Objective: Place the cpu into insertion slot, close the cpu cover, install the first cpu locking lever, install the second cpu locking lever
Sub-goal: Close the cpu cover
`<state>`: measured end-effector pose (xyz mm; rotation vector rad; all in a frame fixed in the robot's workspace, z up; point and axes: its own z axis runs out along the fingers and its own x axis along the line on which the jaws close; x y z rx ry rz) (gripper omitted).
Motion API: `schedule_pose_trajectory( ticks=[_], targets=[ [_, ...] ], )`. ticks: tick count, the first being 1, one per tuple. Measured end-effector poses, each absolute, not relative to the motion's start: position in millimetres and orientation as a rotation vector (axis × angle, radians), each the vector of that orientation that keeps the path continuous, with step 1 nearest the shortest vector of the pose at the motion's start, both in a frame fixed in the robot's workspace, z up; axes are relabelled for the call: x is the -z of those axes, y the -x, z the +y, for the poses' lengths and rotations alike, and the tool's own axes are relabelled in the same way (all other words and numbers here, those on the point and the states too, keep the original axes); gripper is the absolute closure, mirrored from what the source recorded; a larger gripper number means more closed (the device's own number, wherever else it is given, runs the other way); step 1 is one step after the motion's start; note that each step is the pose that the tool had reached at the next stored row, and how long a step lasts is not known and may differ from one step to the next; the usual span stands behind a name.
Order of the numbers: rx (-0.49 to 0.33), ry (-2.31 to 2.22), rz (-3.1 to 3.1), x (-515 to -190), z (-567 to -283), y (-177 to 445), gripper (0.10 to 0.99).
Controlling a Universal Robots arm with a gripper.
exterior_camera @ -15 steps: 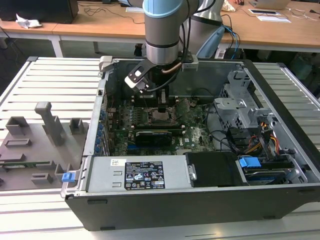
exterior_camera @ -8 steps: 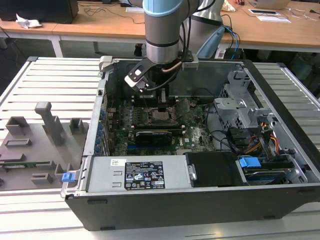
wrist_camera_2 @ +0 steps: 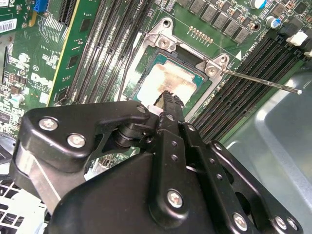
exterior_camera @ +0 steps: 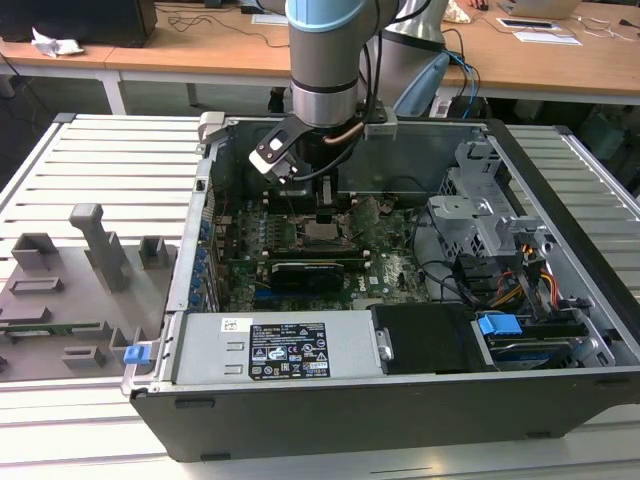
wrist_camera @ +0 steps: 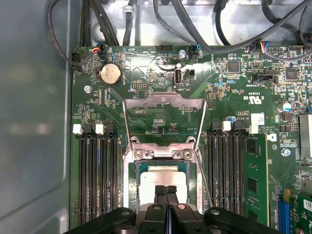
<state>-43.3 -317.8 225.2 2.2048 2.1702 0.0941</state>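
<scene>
The cpu (wrist_camera: 163,179), a pale silver square, lies in the insertion slot (wrist_camera: 130,181) on the green motherboard; it also shows under the fingertips in the second wrist view (wrist_camera_2: 168,78) and in the exterior view (exterior_camera: 325,233). The cpu cover (wrist_camera: 163,101), a thin metal frame with a big window, stands swung open on its hinge beyond the slot. My gripper (wrist_camera: 166,189) is shut with nothing between its fingers, its tips right above or on the cpu's top (wrist_camera_2: 168,96). A thin locking lever (wrist_camera_2: 263,80) sticks out free beside the slot.
Rows of long black memory slots (wrist_camera: 97,175) flank the socket on both sides. A long black card (exterior_camera: 305,272) lies just in front of the socket. The case walls, drive cage (exterior_camera: 490,215) and cables (exterior_camera: 520,275) stand around. A grey fixture plate (exterior_camera: 70,290) lies at the exterior view's left.
</scene>
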Motion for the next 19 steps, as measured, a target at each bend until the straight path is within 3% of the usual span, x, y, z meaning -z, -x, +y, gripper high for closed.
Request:
schedule_pose_trajectory(
  ticks=[19],
  targets=[
    [-0.068,-2.222,2.185,-249,-318,36,0.980]
  ],
)
